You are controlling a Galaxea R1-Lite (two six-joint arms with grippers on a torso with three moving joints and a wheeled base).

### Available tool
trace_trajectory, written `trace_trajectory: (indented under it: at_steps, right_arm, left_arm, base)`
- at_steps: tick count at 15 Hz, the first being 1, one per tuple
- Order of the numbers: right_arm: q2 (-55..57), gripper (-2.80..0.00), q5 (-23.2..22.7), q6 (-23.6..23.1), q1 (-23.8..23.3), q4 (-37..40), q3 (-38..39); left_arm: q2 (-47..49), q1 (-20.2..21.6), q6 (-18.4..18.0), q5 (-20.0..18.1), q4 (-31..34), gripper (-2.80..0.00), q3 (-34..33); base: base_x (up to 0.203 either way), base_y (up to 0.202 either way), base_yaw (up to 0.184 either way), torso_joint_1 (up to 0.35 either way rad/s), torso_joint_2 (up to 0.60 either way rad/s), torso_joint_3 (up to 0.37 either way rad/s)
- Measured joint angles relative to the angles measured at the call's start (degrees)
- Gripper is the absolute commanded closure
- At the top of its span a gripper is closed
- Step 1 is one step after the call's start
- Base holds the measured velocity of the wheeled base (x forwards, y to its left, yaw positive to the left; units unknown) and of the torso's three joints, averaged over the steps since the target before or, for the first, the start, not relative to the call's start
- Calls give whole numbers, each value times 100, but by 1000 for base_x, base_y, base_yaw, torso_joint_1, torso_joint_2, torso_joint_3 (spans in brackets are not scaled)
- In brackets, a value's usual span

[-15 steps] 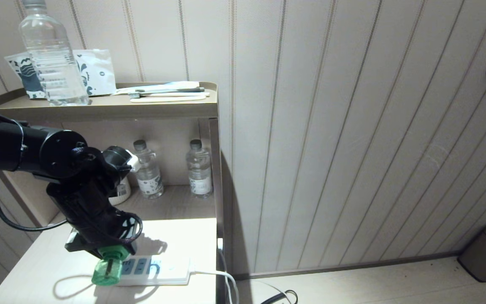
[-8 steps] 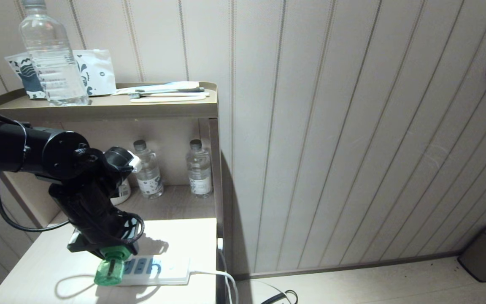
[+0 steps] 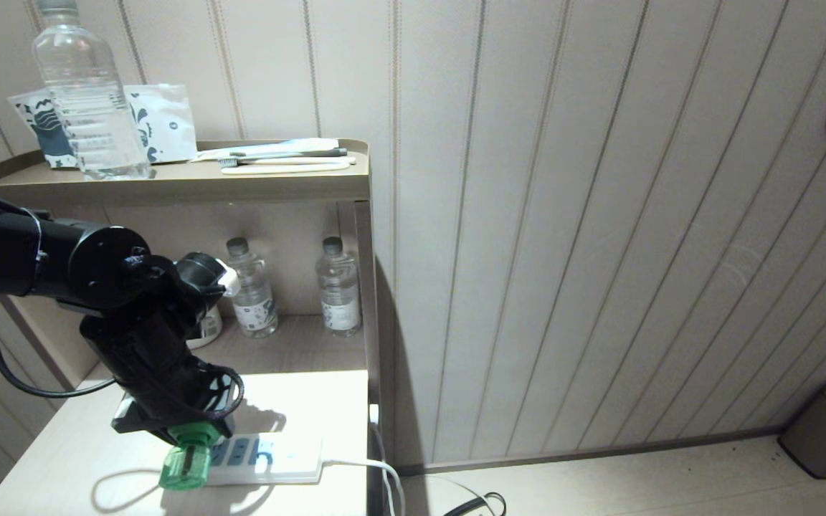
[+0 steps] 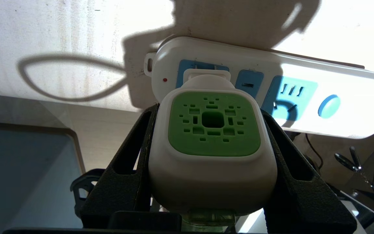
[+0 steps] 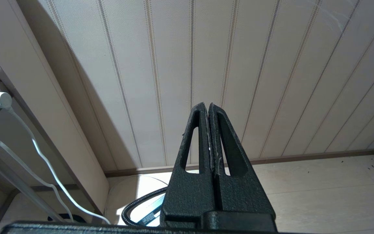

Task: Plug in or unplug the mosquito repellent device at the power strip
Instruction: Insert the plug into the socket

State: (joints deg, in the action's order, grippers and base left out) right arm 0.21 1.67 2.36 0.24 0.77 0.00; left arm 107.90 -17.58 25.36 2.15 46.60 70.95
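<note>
Head view: 1 left gripper [image 3: 185,427] clamped on 1 mosquito repellent device [image 3: 185,459], at 1 power strip [image 3: 269,459]. 3 water bottles [image 3: 339,287] behind strip. Right gripper [image 5: 209,109] fingers together

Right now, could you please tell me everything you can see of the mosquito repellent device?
The mosquito repellent device is a small rounded unit of white plastic with a bright green vented face and a translucent green bottle attached. The left end effector clamps it, one black finger on each side. Its plug end sits against the socket at the cordless end of the white power strip, on the light wooden tabletop. Whether the prongs are fully seated cannot be seen.
</note>
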Motion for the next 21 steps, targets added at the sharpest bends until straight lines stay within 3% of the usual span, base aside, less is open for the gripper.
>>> trace_trajectory:
  at_steps: [21]
  right_arm:
    - [0, 0, 0, 0, 0, 2, 0]
  left_arm:
    - [106, -122, -4, -4, 11, 0, 24]
  base:
    - [0, 0, 0, 0, 0, 0]
